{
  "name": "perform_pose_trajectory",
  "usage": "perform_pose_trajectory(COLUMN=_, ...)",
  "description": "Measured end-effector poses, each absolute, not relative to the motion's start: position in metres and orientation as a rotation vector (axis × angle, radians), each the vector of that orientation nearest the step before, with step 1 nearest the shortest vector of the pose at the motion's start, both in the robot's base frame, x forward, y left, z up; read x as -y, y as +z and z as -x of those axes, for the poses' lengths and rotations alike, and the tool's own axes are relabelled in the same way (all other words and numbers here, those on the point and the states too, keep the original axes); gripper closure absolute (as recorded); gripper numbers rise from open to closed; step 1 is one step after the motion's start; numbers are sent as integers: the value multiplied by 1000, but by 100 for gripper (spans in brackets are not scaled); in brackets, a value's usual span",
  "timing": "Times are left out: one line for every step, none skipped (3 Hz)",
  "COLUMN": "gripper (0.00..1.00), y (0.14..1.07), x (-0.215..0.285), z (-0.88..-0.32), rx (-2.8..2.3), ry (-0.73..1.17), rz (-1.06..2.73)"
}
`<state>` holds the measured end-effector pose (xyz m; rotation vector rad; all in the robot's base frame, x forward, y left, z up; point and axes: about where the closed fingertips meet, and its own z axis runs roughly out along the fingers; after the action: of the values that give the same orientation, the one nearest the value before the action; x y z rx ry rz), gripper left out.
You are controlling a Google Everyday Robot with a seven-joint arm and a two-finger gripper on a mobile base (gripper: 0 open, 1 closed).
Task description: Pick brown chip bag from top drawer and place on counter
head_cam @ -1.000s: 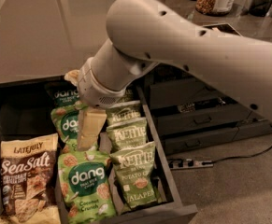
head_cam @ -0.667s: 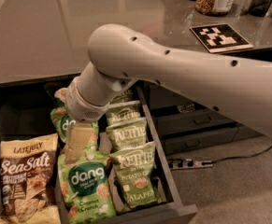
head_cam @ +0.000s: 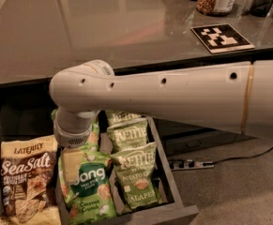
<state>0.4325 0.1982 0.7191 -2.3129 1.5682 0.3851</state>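
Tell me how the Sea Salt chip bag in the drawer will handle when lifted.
The brown chip bag looks puffy and creased, so probably light and floppy where gripped. Its smooth printed film may be slippery, and the pictured chips suggest fragile contents. The gripper hangs over the dang bag beside it.

The cream end effector [head_cam: 72, 167] sits above a green dang bag [head_cam: 87, 186]. The brown chip bag [head_cam: 27, 179] is dark brown and tan, lettered white. The Kettle bags [head_cam: 135, 177] are green, the top drawer [head_cam: 155, 216] dark grey, the bench [head_cam: 103, 27] glossy grey-brown, its marker [head_cam: 222, 37] black-and-white.
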Motion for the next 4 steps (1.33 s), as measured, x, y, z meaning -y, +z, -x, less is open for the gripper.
perform_pose_trajectory(gripper=0, y=717, x=-202, z=-433, rx=-1635, ry=366, rz=2284)
perform_pose_trajectory(gripper=0, y=717, x=-202, z=-433, rx=-1635, ry=366, rz=2284)
perform_pose_trajectory(gripper=0, y=700, x=-234, z=-431, rx=-1582, ry=439, rz=2327)
perform_pose_trajectory(gripper=0, y=674, x=-277, z=-428, rx=-1493, ry=515, rz=2359)
